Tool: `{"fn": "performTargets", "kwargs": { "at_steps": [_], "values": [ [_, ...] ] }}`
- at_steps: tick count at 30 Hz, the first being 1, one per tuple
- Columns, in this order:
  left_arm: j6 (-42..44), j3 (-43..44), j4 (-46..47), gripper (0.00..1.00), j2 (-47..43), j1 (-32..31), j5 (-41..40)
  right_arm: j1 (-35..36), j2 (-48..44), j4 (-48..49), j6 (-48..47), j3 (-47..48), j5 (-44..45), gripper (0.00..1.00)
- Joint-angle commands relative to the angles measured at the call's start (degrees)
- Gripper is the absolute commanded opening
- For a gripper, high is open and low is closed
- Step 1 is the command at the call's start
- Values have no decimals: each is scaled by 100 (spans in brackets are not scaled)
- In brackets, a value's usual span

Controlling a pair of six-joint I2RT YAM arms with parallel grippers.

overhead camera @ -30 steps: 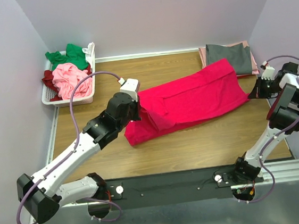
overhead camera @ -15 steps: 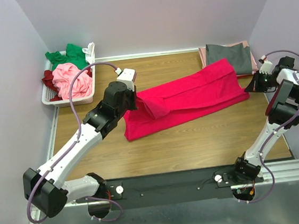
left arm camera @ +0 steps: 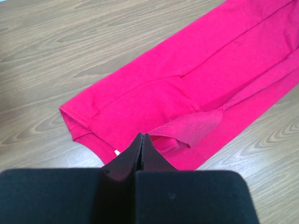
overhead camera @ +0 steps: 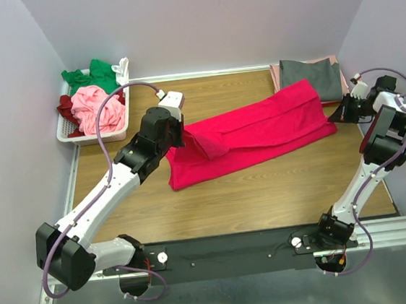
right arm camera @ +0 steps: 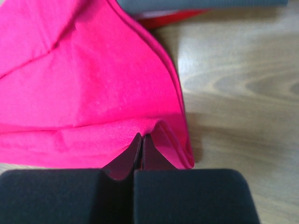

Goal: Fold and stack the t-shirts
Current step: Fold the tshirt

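Crimson-pink soft t-shirt (overhead camera: 259, 135): spans lengthwise from left jaws to right jaws. Gripped at each short end by fully closed jaws; rests on wooden desk (overhead camera: 266, 196) between.

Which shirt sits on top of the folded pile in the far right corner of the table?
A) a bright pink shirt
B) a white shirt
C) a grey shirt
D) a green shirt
C: a grey shirt lies folded on top of a dusty pink shirt in that corner. The green shirt is in the basket, and the bright pink shirt is stretched across the middle of the table.
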Motion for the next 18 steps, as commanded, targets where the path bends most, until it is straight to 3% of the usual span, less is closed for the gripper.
{"fn": "performTargets", "kwargs": {
  "at_steps": [1,18],
  "values": [
    [85,137,164,0,27,86,96,98,240,133,214,345,-236,0],
    [67,101,190,0,150,253,104,248,715,151,689,943,-342,0]
  ]
}}
